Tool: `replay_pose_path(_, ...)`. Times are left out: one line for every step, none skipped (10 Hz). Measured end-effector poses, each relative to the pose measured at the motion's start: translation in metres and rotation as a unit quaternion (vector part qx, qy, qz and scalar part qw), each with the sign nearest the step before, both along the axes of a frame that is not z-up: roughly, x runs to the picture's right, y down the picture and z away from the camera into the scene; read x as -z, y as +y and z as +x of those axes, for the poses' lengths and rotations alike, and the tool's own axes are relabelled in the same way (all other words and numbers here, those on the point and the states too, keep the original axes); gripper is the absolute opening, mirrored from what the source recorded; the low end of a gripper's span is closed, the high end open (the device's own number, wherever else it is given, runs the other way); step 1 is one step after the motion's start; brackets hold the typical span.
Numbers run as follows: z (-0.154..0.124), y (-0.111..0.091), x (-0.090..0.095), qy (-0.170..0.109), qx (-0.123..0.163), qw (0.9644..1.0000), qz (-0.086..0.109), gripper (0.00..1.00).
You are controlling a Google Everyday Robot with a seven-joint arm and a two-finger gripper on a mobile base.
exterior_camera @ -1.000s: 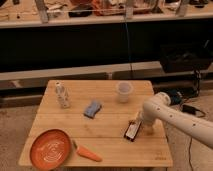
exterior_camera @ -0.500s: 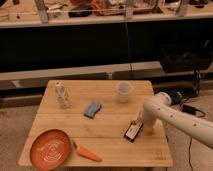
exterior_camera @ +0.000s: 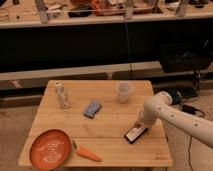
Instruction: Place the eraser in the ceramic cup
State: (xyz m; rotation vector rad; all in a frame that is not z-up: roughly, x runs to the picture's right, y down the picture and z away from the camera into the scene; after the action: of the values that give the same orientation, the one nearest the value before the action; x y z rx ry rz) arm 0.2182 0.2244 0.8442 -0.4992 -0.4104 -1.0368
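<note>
My jaws: I cannot tell whether they are clenched or released; my gripper [exterior_camera: 138, 123] is low over the right front part of the table [exterior_camera: 107, 126], right at the far end of the eraser.
Plate: an orange round plate [exterior_camera: 50, 148] lies at the table's front left corner.
Figure: a small white bottle-like figure [exterior_camera: 61, 95] stands upright toward the far left.
Carrot: an orange carrot [exterior_camera: 86, 153] lies just right of the plate, near the front edge.
Pad: a blue-grey pad [exterior_camera: 92, 108] lies flat about mid-table.
Ceramic cup: the ceramic cup [exterior_camera: 124, 92] stands upright toward the far right of the table, apart from the eraser.
Eraser: the eraser [exterior_camera: 135, 134] lies flat and slanted near the front right.
Arm: my white arm [exterior_camera: 175, 116] reaches in from the right.
</note>
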Motion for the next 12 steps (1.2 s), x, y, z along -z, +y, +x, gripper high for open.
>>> replay_pose_path(0.000,0.000,0.000,0.000,0.000,1.0000,0.000,0.00)
replay_pose_path(-0.001,0.000,0.000,-0.002,0.000,1.0000,0.003,0.00)
replay_pose_path(-0.002,0.000,-0.001,-0.004,-0.002,1.0000,0.008,0.00)
replay_pose_path(-0.001,0.001,-0.001,-0.005,-0.006,0.9999,0.011,0.00)
replay_pose_path(0.001,0.001,0.000,-0.012,-0.012,0.9998,0.013,0.00)
replay_pose_path(0.005,0.003,0.003,-0.021,-0.018,0.9996,0.009,0.00)
replay_pose_path(0.012,0.007,0.010,-0.029,-0.026,0.9992,0.001,0.00)
replay_pose_path(0.019,0.006,0.019,-0.034,-0.036,0.9988,0.001,0.00)
replay_pose_path(0.026,0.001,0.028,-0.033,-0.046,0.9984,0.005,0.00)
replay_pose_path(0.035,-0.007,0.043,-0.027,-0.058,0.9979,0.009,0.00)
replay_pose_path(0.042,-0.017,0.056,-0.021,-0.067,0.9975,0.014,0.00)
replay_pose_path(0.047,-0.027,0.067,-0.015,-0.074,0.9970,0.020,0.00)
